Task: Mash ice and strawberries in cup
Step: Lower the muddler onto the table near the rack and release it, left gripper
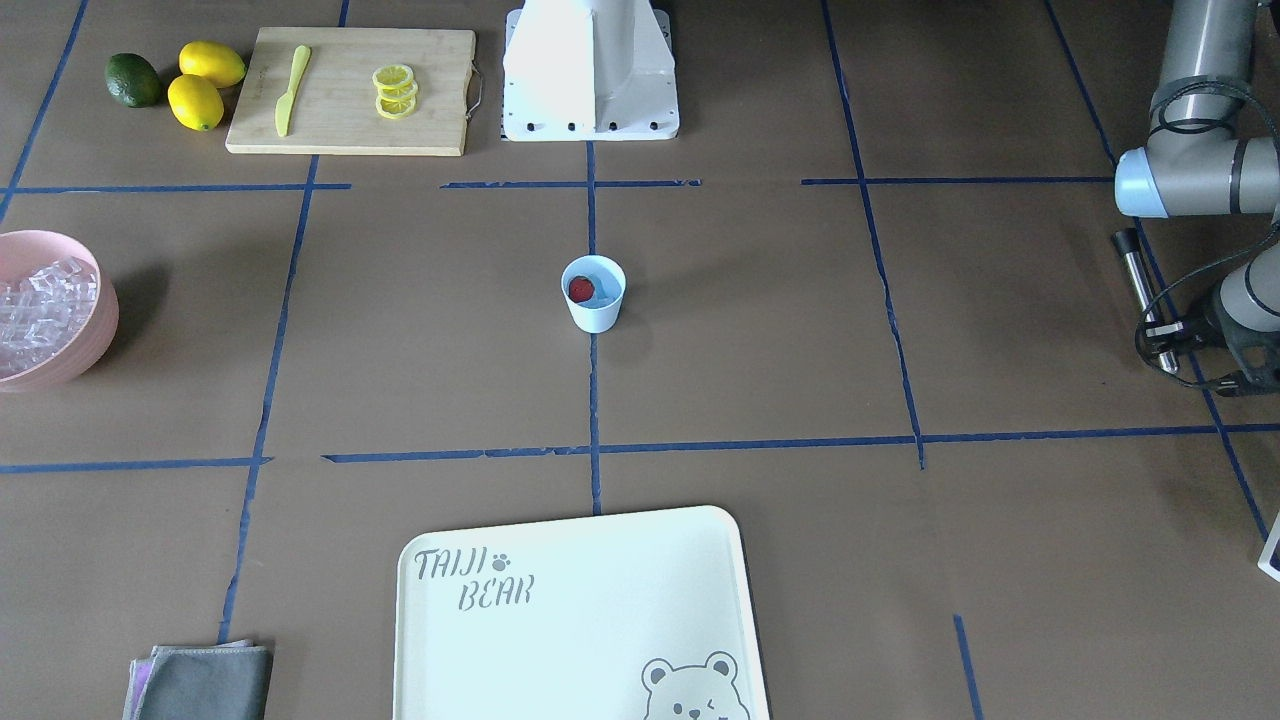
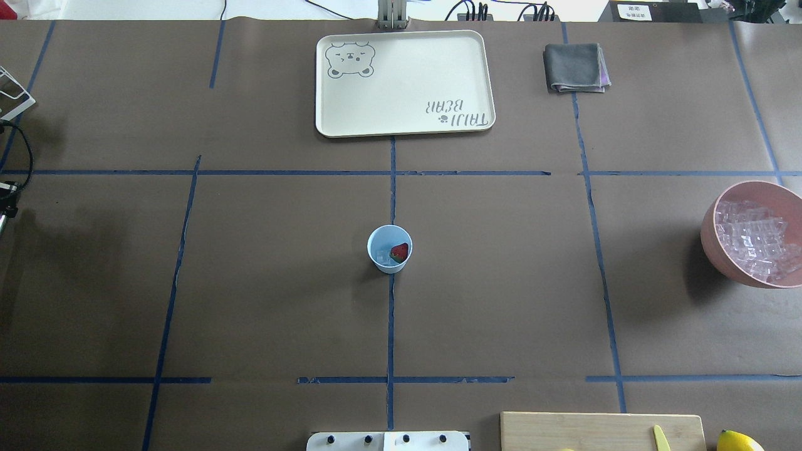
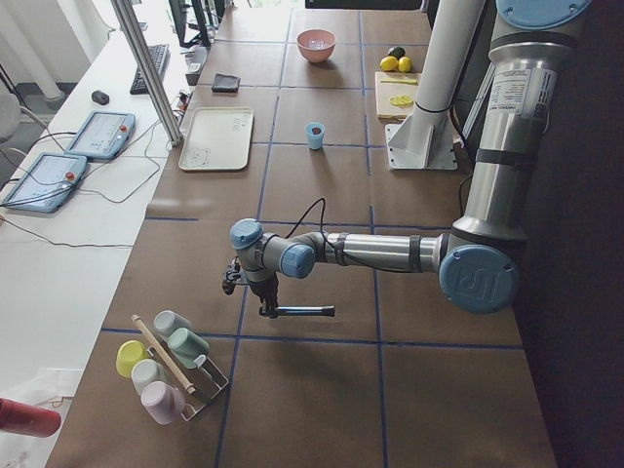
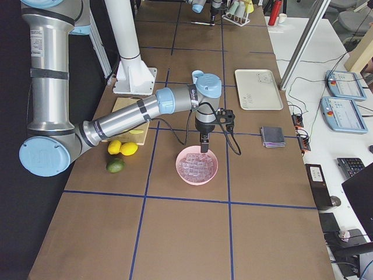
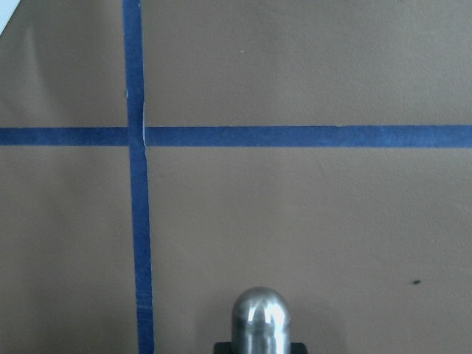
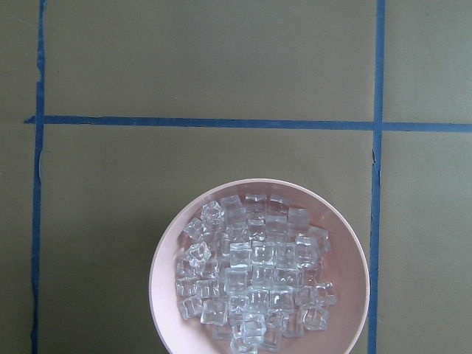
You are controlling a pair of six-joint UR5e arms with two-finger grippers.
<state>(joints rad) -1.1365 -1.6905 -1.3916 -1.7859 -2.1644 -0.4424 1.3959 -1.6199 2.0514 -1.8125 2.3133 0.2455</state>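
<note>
The pale blue cup (image 1: 593, 305) stands upright at the table's centre, and also shows in the overhead view (image 2: 378, 241). In it lie a red strawberry (image 2: 399, 252) and ice cubes (image 2: 381, 255). My left gripper (image 1: 1168, 332) is far from the cup at the table's end, shut on a metal muddler (image 1: 1140, 290). The muddler's rounded end shows in the left wrist view (image 5: 259, 316). My right gripper (image 4: 204, 144) hangs over the pink bowl (image 6: 166, 258), which is full of ice (image 6: 251, 280). I cannot tell whether it is open or shut.
A cream tray (image 2: 407, 113) and a grey cloth (image 2: 575, 67) lie on the far side. A cutting board (image 1: 350, 60) holds lemon slices (image 1: 395, 92) and a yellow knife (image 1: 292, 90). Lemons (image 1: 205, 85) and an avocado (image 1: 133, 80) lie beside it. A cup rack (image 3: 171, 366) stands at the left end.
</note>
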